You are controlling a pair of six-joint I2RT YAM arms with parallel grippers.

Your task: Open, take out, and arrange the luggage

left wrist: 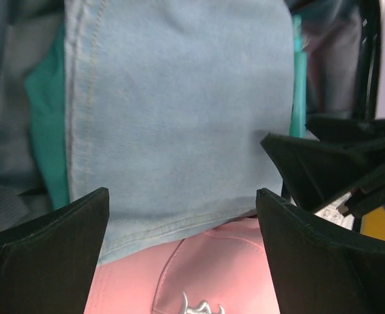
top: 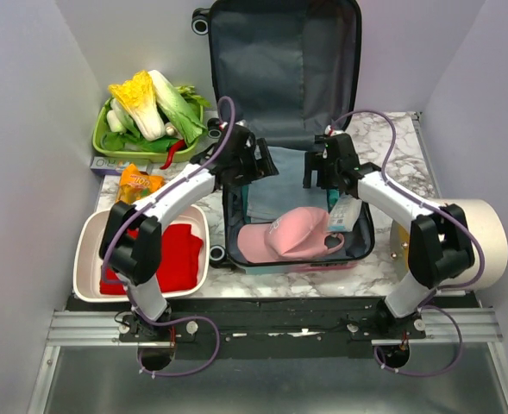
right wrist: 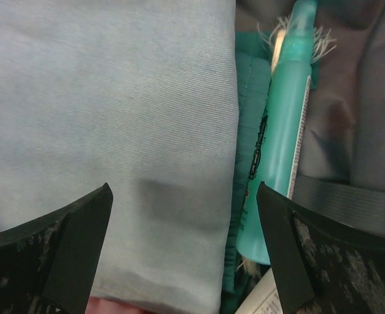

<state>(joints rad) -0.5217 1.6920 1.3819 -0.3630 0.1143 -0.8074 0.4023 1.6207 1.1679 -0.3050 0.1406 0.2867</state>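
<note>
The luggage (top: 281, 60) lies open in the middle of the table, its lid with dark grey lining up against the back wall. Its lower half holds folded light blue denim (top: 286, 177), a pink cap (top: 288, 235) and a teal tube (right wrist: 280, 124). My left gripper (top: 252, 168) is open just above the denim (left wrist: 179, 111) and the cap (left wrist: 205, 275). My right gripper (top: 327, 177) is open above the denim's right edge (right wrist: 100, 104), beside the tube. Neither holds anything.
A white basin (top: 90, 233) with red cloth (top: 172, 256) stands at the front left. A green basket (top: 103, 129) of vegetables is at the back left, an orange packet (top: 137, 183) before it. A cream cylinder (top: 486, 233) lies at the right edge.
</note>
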